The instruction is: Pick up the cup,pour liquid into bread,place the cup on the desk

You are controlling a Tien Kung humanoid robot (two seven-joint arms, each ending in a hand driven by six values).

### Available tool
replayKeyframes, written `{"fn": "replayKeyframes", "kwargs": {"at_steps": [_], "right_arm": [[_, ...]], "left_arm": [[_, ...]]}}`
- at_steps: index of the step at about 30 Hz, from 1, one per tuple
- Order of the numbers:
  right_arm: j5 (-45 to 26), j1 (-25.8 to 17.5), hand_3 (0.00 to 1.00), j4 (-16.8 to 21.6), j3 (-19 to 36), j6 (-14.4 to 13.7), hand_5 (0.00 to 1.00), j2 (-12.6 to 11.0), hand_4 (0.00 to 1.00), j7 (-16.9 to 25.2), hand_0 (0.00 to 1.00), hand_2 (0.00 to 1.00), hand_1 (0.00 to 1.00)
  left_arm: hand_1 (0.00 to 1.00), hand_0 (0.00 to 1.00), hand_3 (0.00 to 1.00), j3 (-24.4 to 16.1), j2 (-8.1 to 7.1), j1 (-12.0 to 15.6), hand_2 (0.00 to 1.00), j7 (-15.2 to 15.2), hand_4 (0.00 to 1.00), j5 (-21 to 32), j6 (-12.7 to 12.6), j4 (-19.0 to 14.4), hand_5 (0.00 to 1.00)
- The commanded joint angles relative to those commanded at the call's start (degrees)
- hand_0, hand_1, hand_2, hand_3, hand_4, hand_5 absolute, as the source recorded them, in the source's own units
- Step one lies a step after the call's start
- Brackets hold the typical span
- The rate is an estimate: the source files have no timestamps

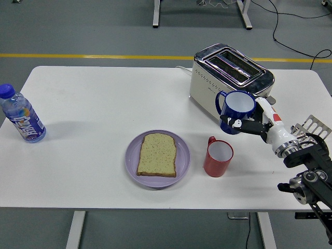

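Grasping the blue cup, the right hand is shown raised off the tabletop, with the red cup below-left and the bread farther left.

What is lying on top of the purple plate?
One slice of bread lies flat on the purple plate, leaving the plate's rim bare around it. The part of the plate beneath the slice is covered, so it cannot be seen.
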State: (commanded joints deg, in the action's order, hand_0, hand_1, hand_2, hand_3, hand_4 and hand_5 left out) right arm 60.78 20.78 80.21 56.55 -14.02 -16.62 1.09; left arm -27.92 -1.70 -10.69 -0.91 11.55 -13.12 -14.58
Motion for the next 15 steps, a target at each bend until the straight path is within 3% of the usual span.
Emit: {"fn": "replayKeyframes", "kwargs": {"at_steps": [15], "right_arm": [[-0.18,6.89,0.501,-3.33,-4.97,0.26,0.002,2.75,0.696,-0.05,0.47,0.508,0.394]], "left_arm": [[0.756,0.69,0.611,0.2,-0.01,0.15,0.773,0.1,0.396,0.27,0.02,-0.02,0.998]]}}
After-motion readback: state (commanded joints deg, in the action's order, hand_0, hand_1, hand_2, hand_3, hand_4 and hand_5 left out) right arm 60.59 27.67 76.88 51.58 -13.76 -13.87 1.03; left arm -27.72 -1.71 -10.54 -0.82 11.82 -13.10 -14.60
